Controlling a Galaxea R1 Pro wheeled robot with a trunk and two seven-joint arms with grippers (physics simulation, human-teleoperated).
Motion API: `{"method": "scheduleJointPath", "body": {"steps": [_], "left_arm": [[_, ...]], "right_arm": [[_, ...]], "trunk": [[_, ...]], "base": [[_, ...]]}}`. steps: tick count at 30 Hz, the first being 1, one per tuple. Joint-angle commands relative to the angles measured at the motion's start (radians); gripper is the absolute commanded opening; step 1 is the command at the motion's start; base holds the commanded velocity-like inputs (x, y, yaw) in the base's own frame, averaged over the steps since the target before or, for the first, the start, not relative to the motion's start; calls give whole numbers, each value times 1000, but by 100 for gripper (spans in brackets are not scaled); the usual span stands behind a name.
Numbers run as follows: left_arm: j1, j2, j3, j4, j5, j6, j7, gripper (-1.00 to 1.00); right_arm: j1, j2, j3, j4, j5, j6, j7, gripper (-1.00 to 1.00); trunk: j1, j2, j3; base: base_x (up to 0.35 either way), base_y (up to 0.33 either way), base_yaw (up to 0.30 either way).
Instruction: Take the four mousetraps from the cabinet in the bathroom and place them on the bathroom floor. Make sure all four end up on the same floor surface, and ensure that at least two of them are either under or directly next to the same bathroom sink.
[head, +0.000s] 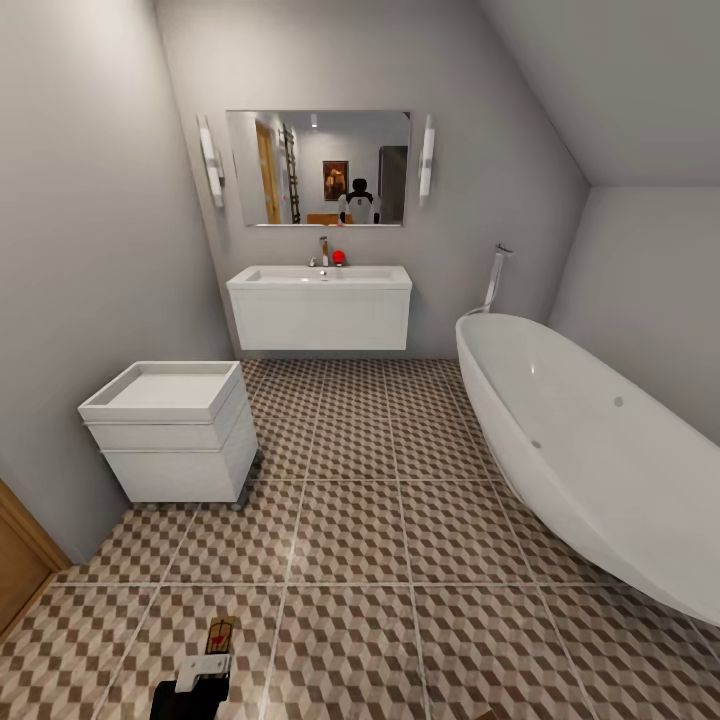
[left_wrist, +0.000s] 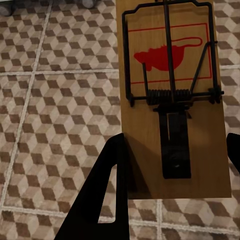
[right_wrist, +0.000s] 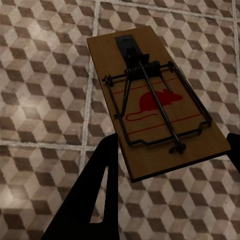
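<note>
white drawer unit left, bathtub right

1. A home bathroom under a sloping ceiling, shown in a simulator render.
2. A white wall-hung sink with a chrome tap sits below a mirror flanked by two lights.
3. A white oval bathtub lines one wall; a small white drawer unit stands opposite.
4. Cube-patterned tiles cover the floor.
</note>
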Motion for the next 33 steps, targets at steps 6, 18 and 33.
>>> {"method": "scheduleJointPath", "body": {"steps": [6, 18, 33], "left_arm": [[-1, -1, -5, 2, -6, -3, 8, -100], [-1, -1, -6, 2, -6, -3, 8, -100], [-1, -1, -5, 2, -6, -3, 8, -100]], "right_arm": [[-1, 0, 8, 1, 3, -1, -9, -100], [-1, 0, 8, 1, 3, -1, -9, -100], [-1, 0, 8, 1, 3, -1, -9, -100]], "trunk": [[0, 0, -1], [0, 0, -1], [0, 0, -1]], "base": [[0, 0, 0], [0, 0, 0], [0, 0, 0]]}}
